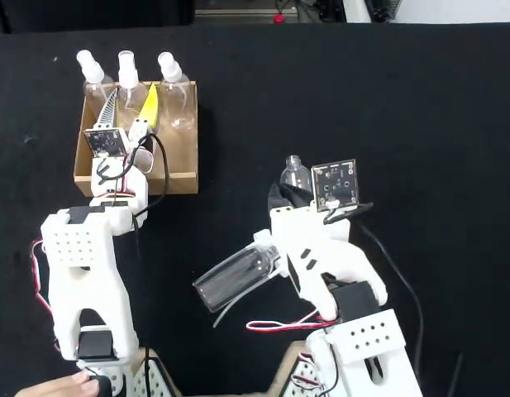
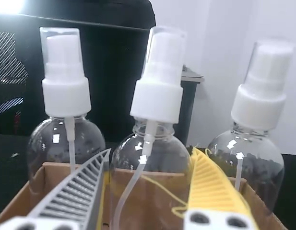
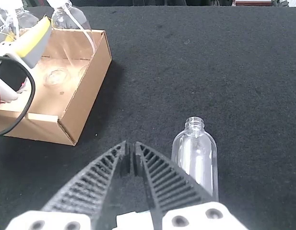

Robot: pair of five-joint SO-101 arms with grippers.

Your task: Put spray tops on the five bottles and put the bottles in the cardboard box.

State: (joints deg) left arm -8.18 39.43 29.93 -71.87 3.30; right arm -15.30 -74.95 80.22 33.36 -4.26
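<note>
Bright, even light; glints on bottles (image 2: 152, 163); soft shadow beside cardboard box (image 3: 83, 105).

table (image 1: 420, 107): black top, and it's carrying everything here.
cardboard box (image 1: 178, 157): sitting flat on the table, far left, open side up.
uncapped bottle (image 1: 295, 172): clear, upright on the table, well right of the box.
lying bottle (image 1: 235, 279): clear, down on its side, nearer the front than both.
</note>
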